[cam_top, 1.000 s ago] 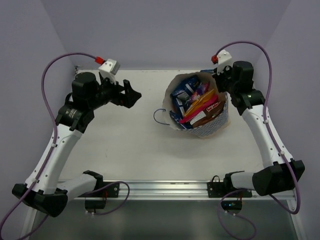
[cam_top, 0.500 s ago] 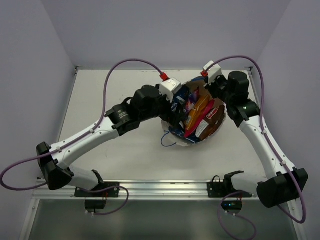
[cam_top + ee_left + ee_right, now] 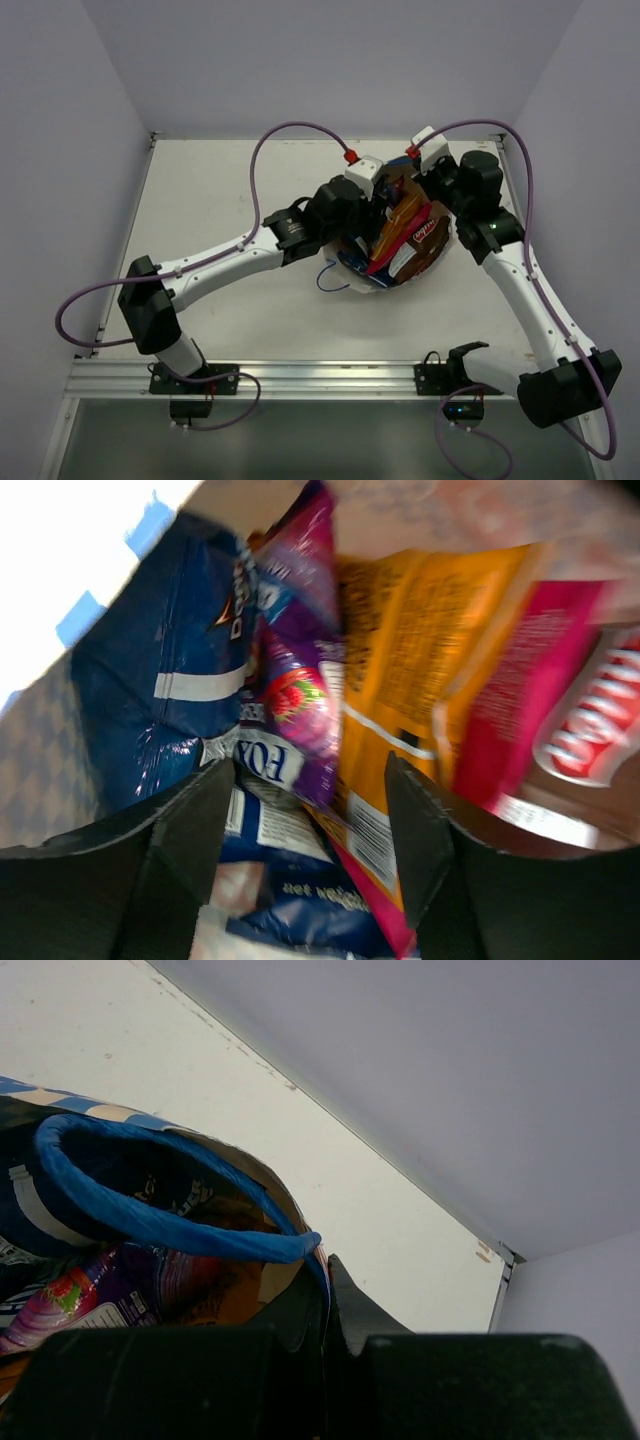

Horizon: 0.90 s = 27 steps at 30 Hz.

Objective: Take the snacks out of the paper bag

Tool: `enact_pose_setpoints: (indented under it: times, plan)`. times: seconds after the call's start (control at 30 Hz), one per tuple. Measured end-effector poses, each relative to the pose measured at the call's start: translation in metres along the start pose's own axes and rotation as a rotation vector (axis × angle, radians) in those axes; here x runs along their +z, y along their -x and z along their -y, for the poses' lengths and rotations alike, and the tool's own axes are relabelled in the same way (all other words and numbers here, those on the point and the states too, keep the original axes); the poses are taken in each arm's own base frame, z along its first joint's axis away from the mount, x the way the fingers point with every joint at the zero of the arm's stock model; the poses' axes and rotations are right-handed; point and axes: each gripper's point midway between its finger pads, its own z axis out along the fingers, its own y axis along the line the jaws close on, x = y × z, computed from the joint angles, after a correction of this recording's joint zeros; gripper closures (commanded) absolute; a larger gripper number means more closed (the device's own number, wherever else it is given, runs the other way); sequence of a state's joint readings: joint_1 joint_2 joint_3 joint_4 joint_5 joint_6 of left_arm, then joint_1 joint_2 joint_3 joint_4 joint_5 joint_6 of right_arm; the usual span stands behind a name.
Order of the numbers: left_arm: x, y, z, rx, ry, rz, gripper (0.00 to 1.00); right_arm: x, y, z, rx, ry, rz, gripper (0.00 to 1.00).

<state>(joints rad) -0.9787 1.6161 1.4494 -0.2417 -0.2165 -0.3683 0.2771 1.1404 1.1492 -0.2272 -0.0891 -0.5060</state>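
Observation:
The paper bag stands right of the table's centre, its mouth tilted open and packed with snacks. My left gripper is inside the mouth and open. In the left wrist view its jaws straddle the lower edges of the pink-purple packet and the orange-yellow packet, above a blue-white packet. A blue packet lies left, and the pink-red packet and the brown chip bag lie right. My right gripper is shut on the bag's far rim beside a blue cord handle.
The bag's other blue cord handle loops onto the table at the bag's near left. The back wall and a table corner lie close behind my right gripper. Purple cables arc over both arms.
My left arm has swung from the table's far left across to the bag and pushed its open gripper into the mouth. The right gripper has stayed on the rim; the bag has tilted slightly.

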Motion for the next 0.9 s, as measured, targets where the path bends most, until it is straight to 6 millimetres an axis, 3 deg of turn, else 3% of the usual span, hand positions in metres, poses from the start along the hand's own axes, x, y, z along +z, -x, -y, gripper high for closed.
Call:
enact_pose_setpoints:
  times: [0.13,0.43,0.47,0.5,0.57,0.6,0.67,0.8,0.9]
  plan:
    - [0.022,-0.019,-0.009,0.003,0.057,-0.030,0.39,-0.001,0.000,-0.002,0.007,0.000,0.007,1.00]
    - [0.051,-0.045,-0.015,0.009,0.093,-0.064,0.44,-0.002,-0.004,-0.001,0.019,-0.020,0.005,1.00]
    - [0.053,-0.049,-0.015,0.009,0.092,-0.073,0.46,-0.002,-0.005,-0.001,0.021,-0.021,0.004,1.00]
    - [0.055,-0.053,-0.015,0.009,0.089,-0.081,0.59,-0.002,-0.006,-0.001,0.022,-0.025,0.003,1.00]
    - [0.058,-0.057,-0.014,0.005,0.084,-0.091,0.74,-0.002,-0.007,0.000,0.026,-0.033,0.003,1.00]
    - [0.058,-0.058,-0.014,0.002,0.085,-0.093,0.89,-0.003,-0.008,0.000,0.029,-0.041,0.002,1.00]
    - [0.058,-0.056,-0.015,0.000,0.093,-0.089,1.00,-0.003,-0.009,0.001,0.031,-0.050,0.001,1.00]
    - [0.050,-0.051,-0.017,0.016,0.102,-0.093,1.00,-0.003,-0.011,0.002,0.032,-0.061,0.002,1.00]
    - [0.028,-0.029,-0.015,0.025,0.100,-0.093,1.00,-0.004,-0.012,0.005,0.032,-0.086,0.001,1.00]
